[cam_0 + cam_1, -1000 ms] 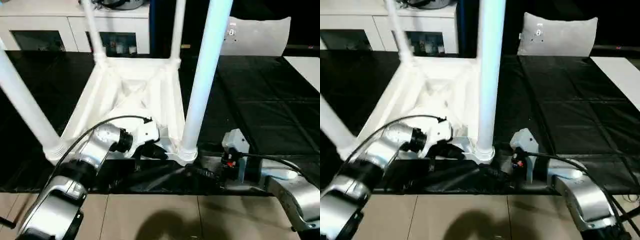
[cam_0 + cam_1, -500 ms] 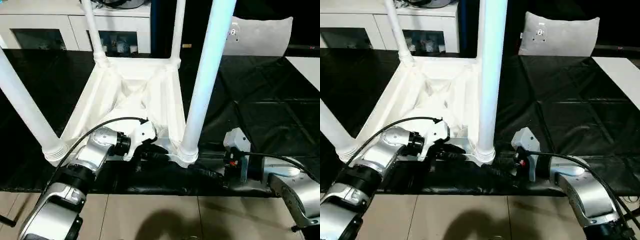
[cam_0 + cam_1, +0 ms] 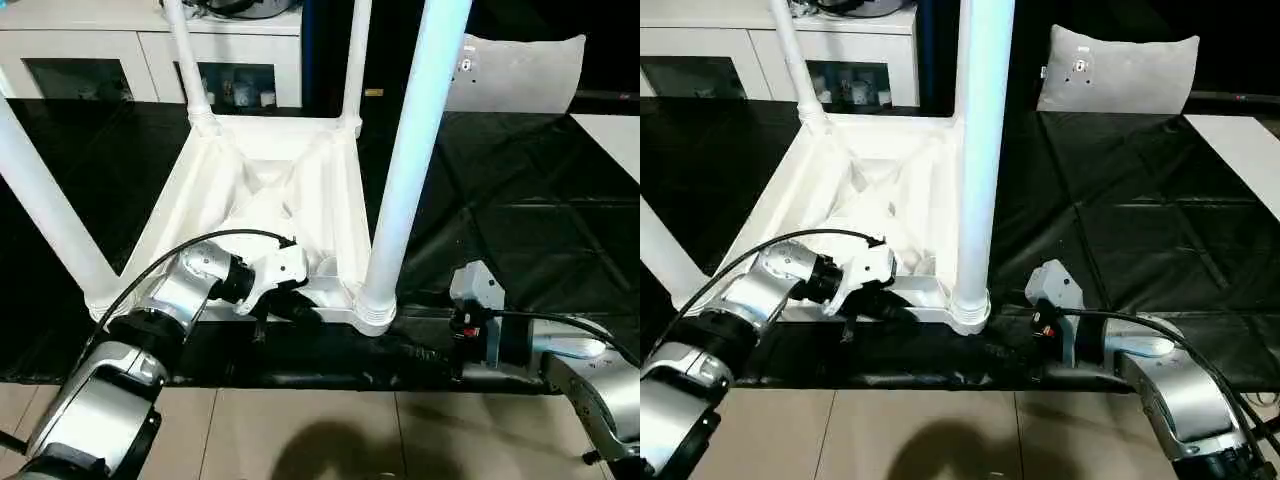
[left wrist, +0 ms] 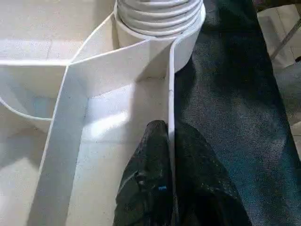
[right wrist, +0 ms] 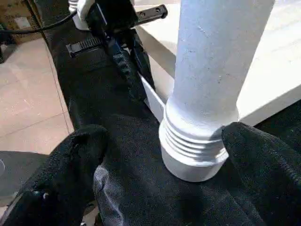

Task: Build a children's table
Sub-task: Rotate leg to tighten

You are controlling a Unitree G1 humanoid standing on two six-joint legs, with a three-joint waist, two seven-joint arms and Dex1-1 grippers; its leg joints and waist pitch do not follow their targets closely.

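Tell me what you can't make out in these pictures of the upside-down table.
- Tops of the legs: cut off by the upper edge in both eye views.
- Table top's flat face: lies against the black mat.
- Cabinet contents: dark behind its left door.

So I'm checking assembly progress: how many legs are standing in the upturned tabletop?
4. Near-left leg, near-right leg beside the open right gripper, far-left leg, far-right leg. The left gripper pinches the tabletop's near rim.
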